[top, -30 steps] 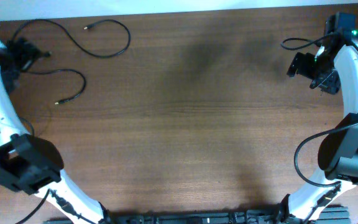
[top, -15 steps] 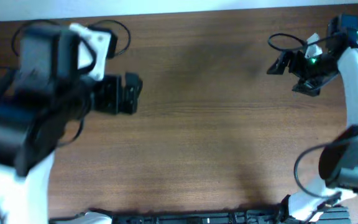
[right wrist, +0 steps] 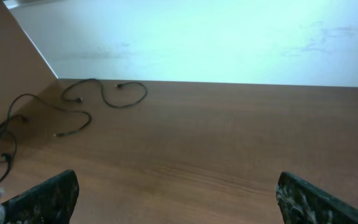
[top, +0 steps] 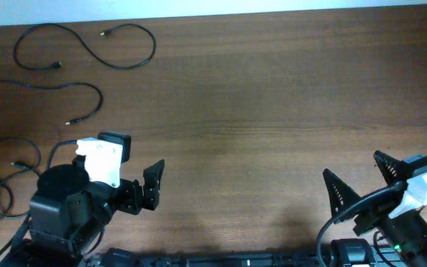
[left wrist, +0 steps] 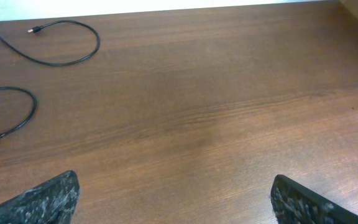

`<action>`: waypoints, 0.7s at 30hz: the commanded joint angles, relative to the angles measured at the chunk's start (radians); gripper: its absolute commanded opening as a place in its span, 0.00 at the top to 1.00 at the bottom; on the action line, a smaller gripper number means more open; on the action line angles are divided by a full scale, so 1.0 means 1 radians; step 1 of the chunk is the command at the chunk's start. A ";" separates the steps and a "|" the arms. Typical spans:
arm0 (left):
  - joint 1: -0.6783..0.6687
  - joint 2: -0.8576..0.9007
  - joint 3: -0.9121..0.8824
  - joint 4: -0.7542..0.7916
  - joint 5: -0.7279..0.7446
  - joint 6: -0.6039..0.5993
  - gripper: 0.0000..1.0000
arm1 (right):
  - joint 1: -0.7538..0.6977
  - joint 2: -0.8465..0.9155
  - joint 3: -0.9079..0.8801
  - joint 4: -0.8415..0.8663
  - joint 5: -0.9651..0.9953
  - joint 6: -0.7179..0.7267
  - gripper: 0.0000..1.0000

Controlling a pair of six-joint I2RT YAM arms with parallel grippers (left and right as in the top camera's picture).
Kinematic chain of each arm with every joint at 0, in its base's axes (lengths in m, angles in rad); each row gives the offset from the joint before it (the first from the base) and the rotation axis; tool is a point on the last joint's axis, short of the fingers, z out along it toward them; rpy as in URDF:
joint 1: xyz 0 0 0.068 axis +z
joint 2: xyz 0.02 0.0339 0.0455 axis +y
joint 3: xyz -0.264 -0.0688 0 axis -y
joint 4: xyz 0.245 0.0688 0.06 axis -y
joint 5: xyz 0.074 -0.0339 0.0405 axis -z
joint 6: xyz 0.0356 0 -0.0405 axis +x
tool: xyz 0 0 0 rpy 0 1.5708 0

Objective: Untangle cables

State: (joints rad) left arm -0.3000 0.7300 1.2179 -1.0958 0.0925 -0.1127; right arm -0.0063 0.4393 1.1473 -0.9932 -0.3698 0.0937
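At the far-left corner of the bench (top: pixel 273 111), we are seeing the cables lying loose, not knotted. The far cable (top: pixel 153 46) is snaking along the far edge, with its long axis running left to right. The middle cable (top: pixel 99 96) is lying just nearer than it, also stretched left to right and hooking back at its right end. The third cable (top: pixel 10 139) is looping by the left edge, close to the left arm. Part of it is running out of frame, so we are not calling whether it is crossing itself. We are seeing the middle and third cables crossing at the left.

The left gripper (top: pixel 153 185) is sitting toward the near edge, left of centre, with its fingers spread wide and holding nothing. The cables are lying far and to the left of its fingers, well apart from them. The right gripper (top: pixel 362 180) is sitting by the near-right corner, also spread and empty, with most of the bench between it and the cables.

We are judging the left arm much the nearer, so any further pull is falling to it. It would be reaching back toward the left edge and taking a cord across its left-to-right run. We are judging the untangling mostly done.

No containers are showing in any view.
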 commanded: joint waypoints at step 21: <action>0.001 -0.003 -0.003 0.001 -0.004 -0.005 0.01 | -0.039 -0.068 -0.337 0.131 0.172 -0.065 0.01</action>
State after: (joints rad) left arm -0.3000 0.7300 1.2171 -1.0969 0.0925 -0.1127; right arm -0.0235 0.4225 0.8959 -0.9367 -0.2066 0.0536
